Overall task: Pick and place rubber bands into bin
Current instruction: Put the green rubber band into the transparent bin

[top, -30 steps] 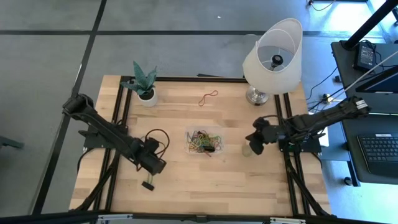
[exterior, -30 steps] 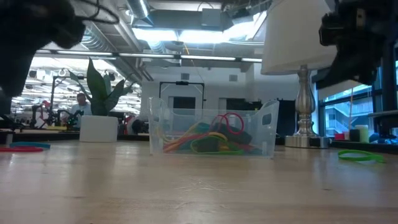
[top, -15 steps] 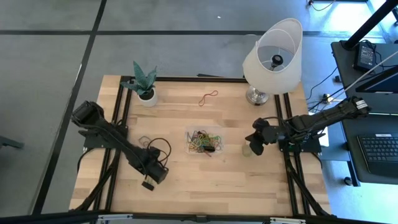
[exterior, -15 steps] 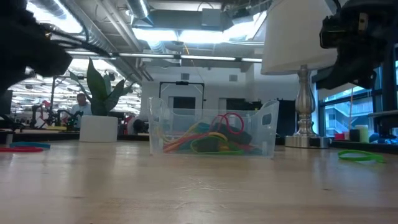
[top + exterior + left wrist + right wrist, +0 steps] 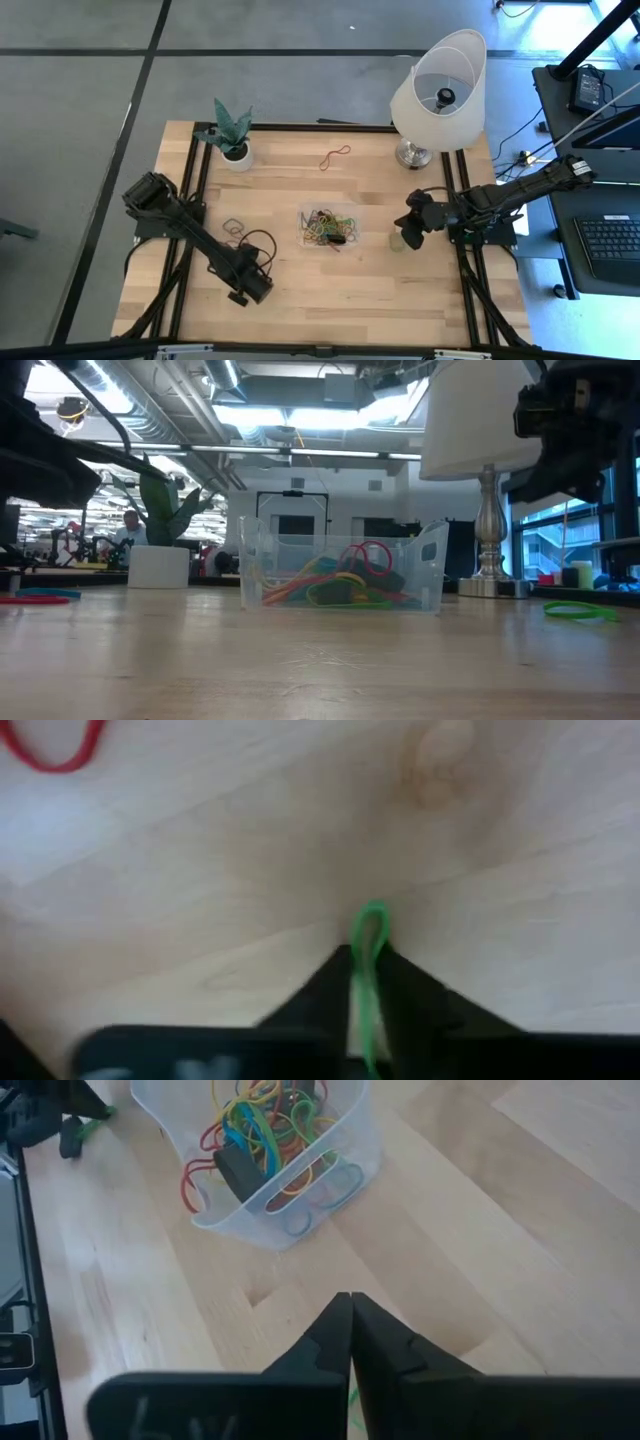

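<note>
The clear bin (image 5: 328,228) (image 5: 340,565) (image 5: 270,1160) stands mid-table and holds many coloured rubber bands (image 5: 262,1125). My left gripper (image 5: 239,297) (image 5: 365,955) is low over the table, left of and nearer than the bin, shut on a green rubber band (image 5: 370,920). My right gripper (image 5: 401,236) (image 5: 349,1302) hangs shut to the bin's right, above the table, over a pale green band (image 5: 580,610) that lies flat. A red band (image 5: 335,156) lies flat near the far edge. Another red band (image 5: 50,750) lies flat ahead of the left gripper. My left gripper pinches the green rubber band between its two fingertips (image 5: 400,980). A narrow loop of the band (image 5: 371,912) sticks out past the tips toward the wood. The fingers slant down at the table. Whether the band is lifted clear I cannot tell.
A white plant pot (image 5: 237,155) stands at the far left and a lamp (image 5: 437,90) at the far right. Loose bands (image 5: 232,225) lie beside the left arm. Bare wood runs along the near edge.
The left gripper has moved toward the table's near edge and sunk lower, with its wrist stretching out closer to the table. The bands that its cables had covered now show beside the arm. The right arm has kept still.
</note>
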